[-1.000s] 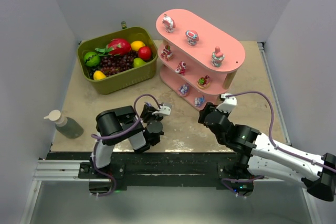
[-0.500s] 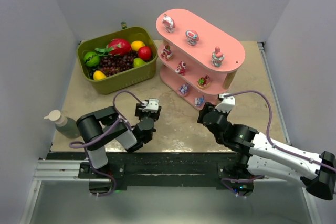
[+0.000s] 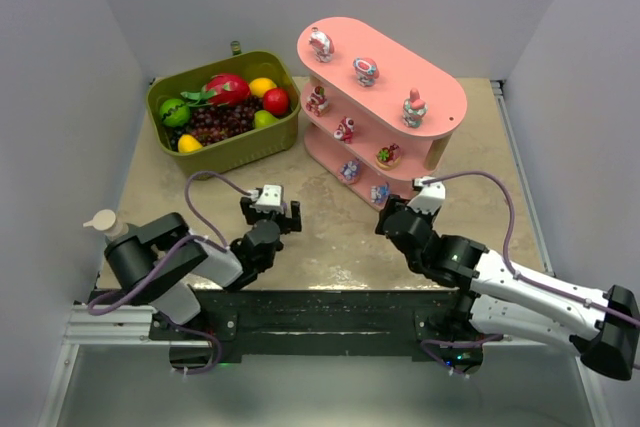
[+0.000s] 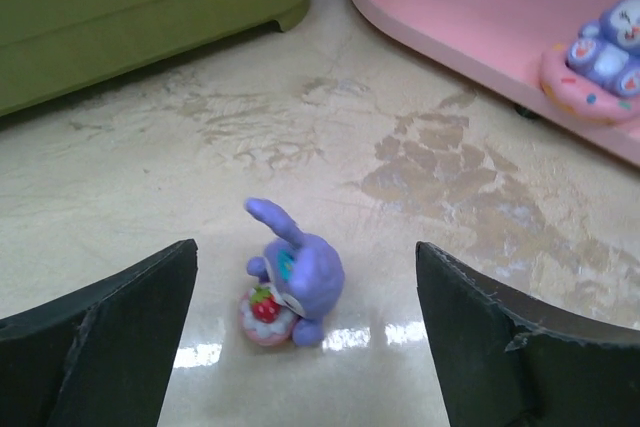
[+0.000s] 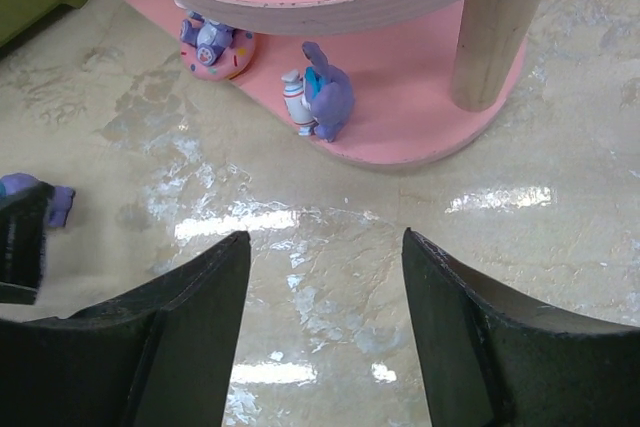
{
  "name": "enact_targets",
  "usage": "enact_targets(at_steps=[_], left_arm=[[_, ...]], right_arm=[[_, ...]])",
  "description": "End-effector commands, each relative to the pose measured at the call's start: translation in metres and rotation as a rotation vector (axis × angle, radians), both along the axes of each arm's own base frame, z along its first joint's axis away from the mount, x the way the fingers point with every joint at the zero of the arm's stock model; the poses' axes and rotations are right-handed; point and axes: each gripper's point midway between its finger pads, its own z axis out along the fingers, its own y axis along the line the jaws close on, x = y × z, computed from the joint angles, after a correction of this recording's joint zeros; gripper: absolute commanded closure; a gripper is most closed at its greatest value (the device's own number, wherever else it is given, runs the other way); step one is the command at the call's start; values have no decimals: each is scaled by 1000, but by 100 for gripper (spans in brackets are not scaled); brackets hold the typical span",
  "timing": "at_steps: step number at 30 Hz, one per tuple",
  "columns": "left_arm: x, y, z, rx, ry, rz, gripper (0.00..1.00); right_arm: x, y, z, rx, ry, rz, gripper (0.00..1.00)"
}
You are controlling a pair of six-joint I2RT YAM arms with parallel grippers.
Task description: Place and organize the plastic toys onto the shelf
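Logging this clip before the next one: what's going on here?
The left gripper hangs open over a purple bunny toy that sits on the table between its fingers and is not yet gripped. The right gripper is open and empty in front of the pink shelf. Several figurines already stand on the shelf's three boards.

Shelf [image 4: 470, 7] and basket [image 4: 140, 7] partly off-frame in the wrist views
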Motion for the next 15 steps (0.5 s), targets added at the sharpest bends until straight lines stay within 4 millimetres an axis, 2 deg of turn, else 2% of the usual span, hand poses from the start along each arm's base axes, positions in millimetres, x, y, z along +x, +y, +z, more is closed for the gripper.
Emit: enact_targets(at_steps=[1,4,7,11,12,14,15], left_arm=[[-5,4,-3,-146,75,-55,5],[-7,0,1,-147,71,-128,6],[-9,-2,-5,-130,86,-181,8],[-11,7,-8,-165,71,-258,8],[-14,2,-9,-172,77,-311,9],[-12,7,-14,-153,86,-320,12],[-14,1,-14,-158,89,-365,14]], right_arm=[[7,3,7,18,-29,-16,34],[8,5,4,11,-25,-9,34],[10,6,3,0,-20,-10,33],[12,10,1,-7,-15,3,33],[12,11,1,-7,-11,7,33],[14,12,-1,-17,-5,11,33],[14,12,-1,-18,-3,11,33]])
